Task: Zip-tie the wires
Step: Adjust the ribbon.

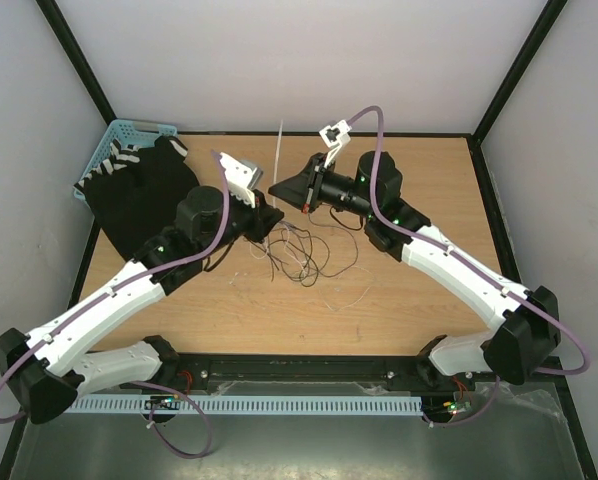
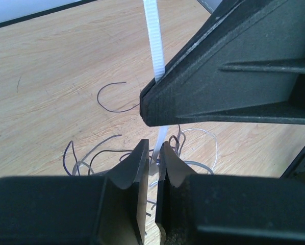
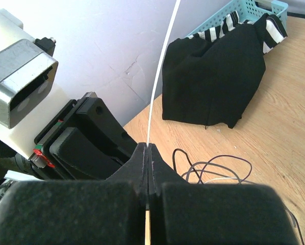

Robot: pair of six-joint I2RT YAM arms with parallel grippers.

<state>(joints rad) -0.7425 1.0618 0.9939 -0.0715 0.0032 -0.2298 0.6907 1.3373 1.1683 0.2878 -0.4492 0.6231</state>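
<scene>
I had the right claw (image 3: 146, 149) pinched shut on the tie (image 2: 153, 35), its long axis near upright over the wires (image 1: 301, 256) on the worktop (image 1: 409, 300). The left claw (image 2: 155, 149), narrow, straddled the tie's lower end just below; I could not tell whether it gripped.

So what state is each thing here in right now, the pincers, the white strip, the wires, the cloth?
zip tie: straight, unlooped, held off the table.
left pincer: closing on the zip tie's lower end.
right pincer: shut on the zip tie, just above the left.
wires: loose tangle lying on the table, not bundled.
black cloth: crumpled, spilling out of the basket.
</scene>
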